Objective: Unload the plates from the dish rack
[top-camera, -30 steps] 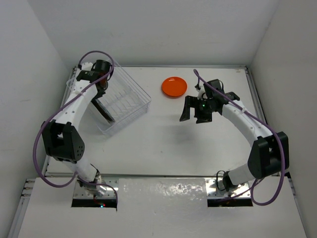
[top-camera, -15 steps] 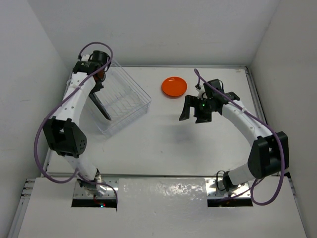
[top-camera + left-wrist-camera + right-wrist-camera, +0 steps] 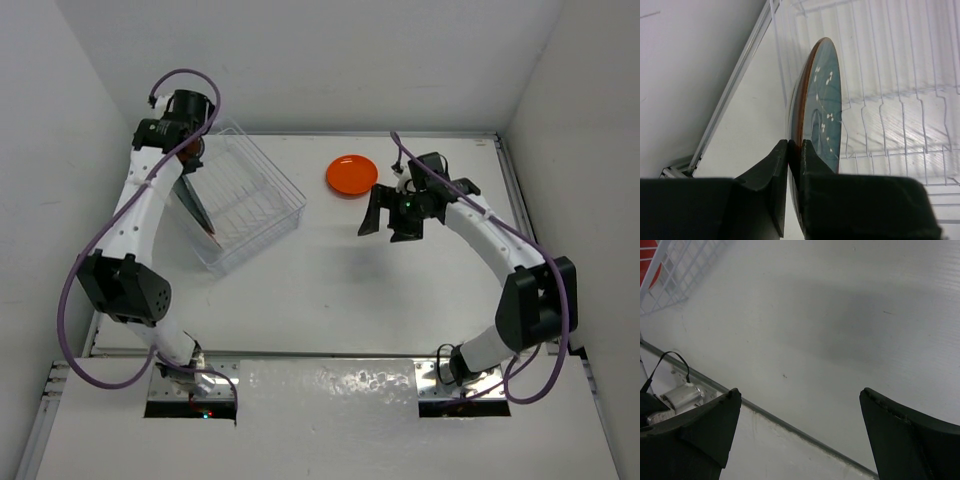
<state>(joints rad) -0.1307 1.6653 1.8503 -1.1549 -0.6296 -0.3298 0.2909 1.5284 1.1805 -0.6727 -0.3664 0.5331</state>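
One dark teal plate [image 3: 824, 100] is what you have in hand. It stands on edge inside the dish rack [image 3: 262, 195], toward the rack's left side. Your left gripper [image 3: 794, 150] is pinched onto its rim: one finger lies against the brownish back, the other against the teal face with its small white marks. You cannot tell from either view whether the plate's lower edge touches the ribbed bottom or hangs just above it. From the top camera the plate reads as a thin dark line slanting across the rack.

The rack sits at the far left of the table [image 3: 330, 290], turned at an angle to its edges. A second, orange plate [image 3: 351, 175] lies flat on the table near the far edge, well apart from the rack on its right.

Your right gripper [image 3: 390, 215] hangs over the table just beside that orange plate, on its near side. Its fingers are spread wide with only bare table between them, touching nothing. At the top left of its wrist view, a corner of the rack's grid shows a patch of red behind it.
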